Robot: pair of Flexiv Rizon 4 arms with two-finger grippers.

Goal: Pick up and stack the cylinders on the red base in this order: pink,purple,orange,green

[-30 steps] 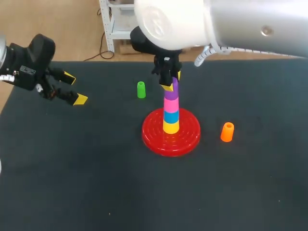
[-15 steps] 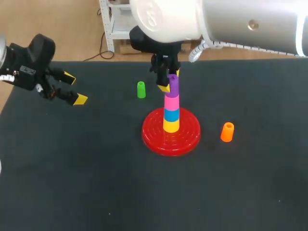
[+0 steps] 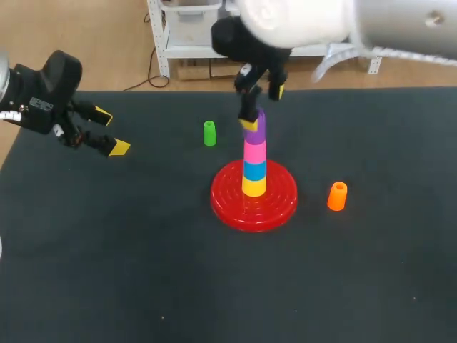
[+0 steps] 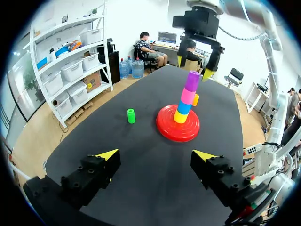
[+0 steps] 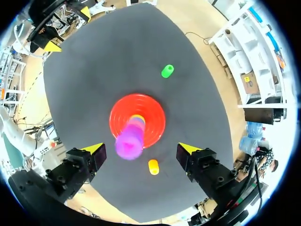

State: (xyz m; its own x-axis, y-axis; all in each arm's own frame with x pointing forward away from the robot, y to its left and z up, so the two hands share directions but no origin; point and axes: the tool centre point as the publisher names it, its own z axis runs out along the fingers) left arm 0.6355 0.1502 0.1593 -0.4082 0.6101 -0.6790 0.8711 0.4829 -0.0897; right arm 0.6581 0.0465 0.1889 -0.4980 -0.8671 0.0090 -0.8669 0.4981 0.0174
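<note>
Orange cylinder (image 3: 337, 196): right of centre, standing apart from red base (image 3: 227, 204); likely light, rigid, slick plastic, so pinch its sides mid-height.
Right gripper (image 3: 261, 107): wide open, empty, above purple cylinder (image 3: 258, 126).
Left gripper (image 3: 111, 131): open, empty, upper left.

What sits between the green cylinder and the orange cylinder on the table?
The red base with its four-piece stack stands between the green cylinder and the orange cylinder; the head view shows it.
</note>
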